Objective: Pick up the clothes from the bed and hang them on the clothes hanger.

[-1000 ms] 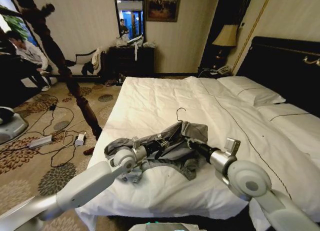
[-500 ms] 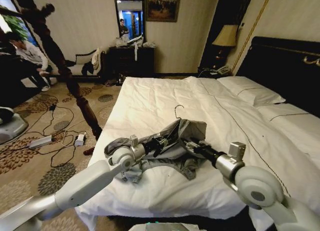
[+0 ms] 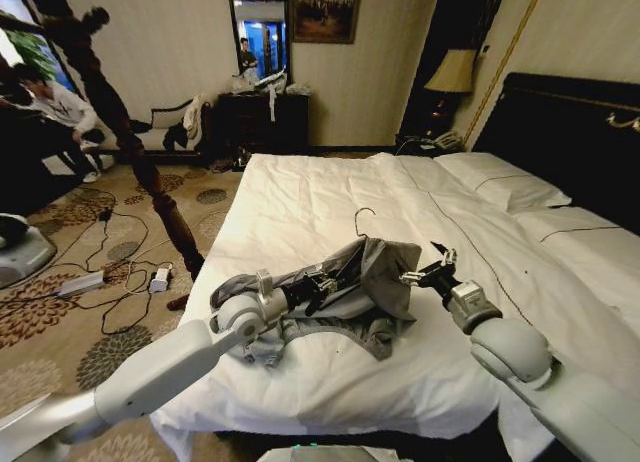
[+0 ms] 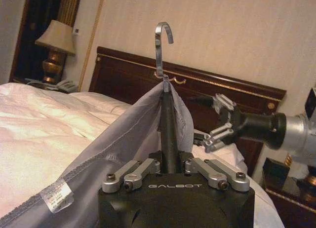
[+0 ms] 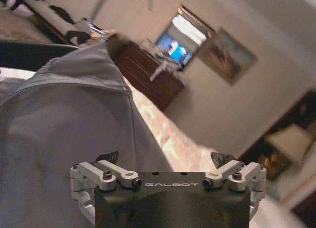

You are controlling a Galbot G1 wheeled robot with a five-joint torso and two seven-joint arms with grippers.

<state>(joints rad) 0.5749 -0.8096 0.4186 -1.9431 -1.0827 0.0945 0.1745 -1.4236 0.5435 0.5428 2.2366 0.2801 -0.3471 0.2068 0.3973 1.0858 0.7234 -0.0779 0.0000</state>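
Partly done: clothes hanger [image 4: 167, 90] clamped in left gripper [image 4: 170, 166], shirt [image 3: 375, 272] draped over one shoulder (rest bunched on bed [image 3: 300, 197]). Right gripper [image 3: 425, 272] spread wide, empty.

Shirt [image 3: 375, 272] on bed [image 3: 300, 202]; right gripper [image 3: 432, 267] beside it.

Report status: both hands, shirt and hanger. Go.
Left hand shut on hanger, held above bed. Shirt draped over hanger. Right hand open, beside shirt, not touching. Nothing between them.
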